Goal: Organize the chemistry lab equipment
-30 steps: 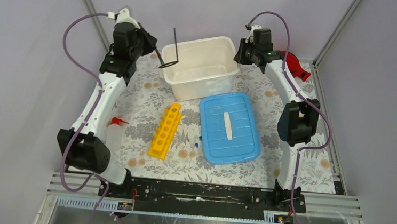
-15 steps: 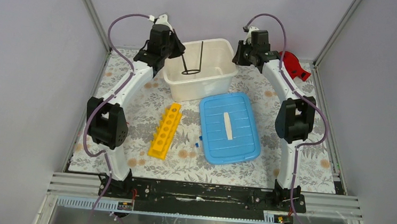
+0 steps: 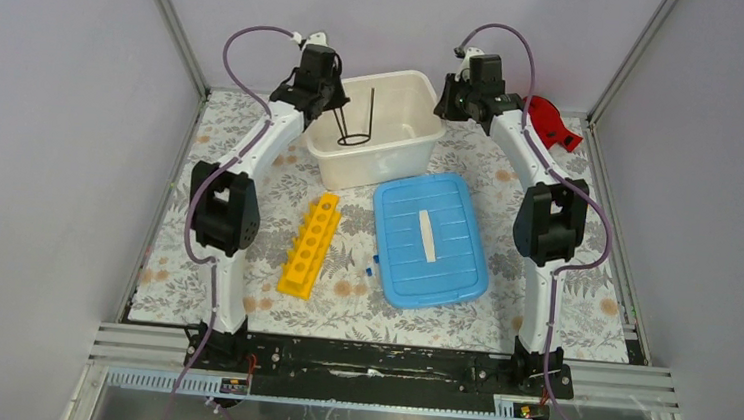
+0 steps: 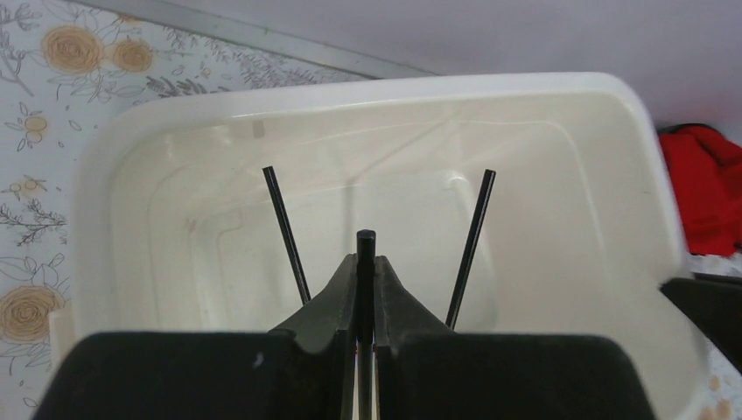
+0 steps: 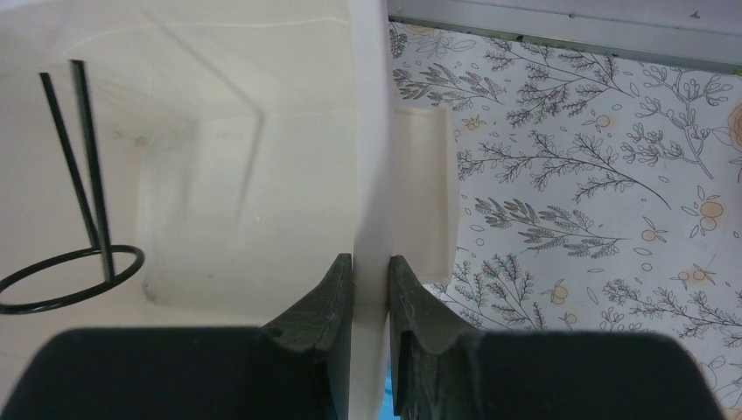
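Here the left gripper (image 4: 366,289) is pinched narrow on one rod of the black wire ring stand (image 4: 365,249), whose ring and legs hang inside the white plastic tub (image 3: 376,170); whether it touches the bottom cannot be told. The right gripper (image 5: 369,280) is clamped on the tub's right wall, one finger inside and one outside. The yellow test-tube rack (image 3: 309,243) lies on the floral worktop (image 3: 340,308), left of the blue lid (image 3: 444,266). Tiny blue-capped tubes (image 3: 372,265) lie between them.
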Available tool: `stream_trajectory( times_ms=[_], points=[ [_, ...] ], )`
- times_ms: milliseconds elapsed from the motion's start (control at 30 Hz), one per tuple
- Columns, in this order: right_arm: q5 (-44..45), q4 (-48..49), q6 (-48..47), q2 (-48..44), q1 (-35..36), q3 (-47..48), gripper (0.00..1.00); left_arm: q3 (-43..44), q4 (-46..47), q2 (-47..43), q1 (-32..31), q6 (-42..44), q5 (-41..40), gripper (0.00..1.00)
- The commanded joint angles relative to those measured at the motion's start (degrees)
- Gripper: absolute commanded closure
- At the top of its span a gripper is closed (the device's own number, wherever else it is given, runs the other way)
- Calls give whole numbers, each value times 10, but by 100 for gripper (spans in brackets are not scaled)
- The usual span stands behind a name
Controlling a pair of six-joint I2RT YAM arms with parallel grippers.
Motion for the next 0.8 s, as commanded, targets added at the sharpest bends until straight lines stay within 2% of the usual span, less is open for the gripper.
stream_trajectory(
  times_ms=[0, 333, 533, 767],
  points=[
    [-2, 3, -9, 17, 2, 29, 100, 47, -52, 39, 10, -12, -33, 93],
    [4, 1, -9, 41, 2, 43, 100, 43, -51, 73, 34, -25, -7, 72],
    [3, 7, -7, 46, 2, 36, 100, 36, -45, 74, 40, -28, 7, 53],
    [15, 13, -7, 44, 1, 37, 100, 3, 19, -3, 40, -44, 28, 39]
  ],
)
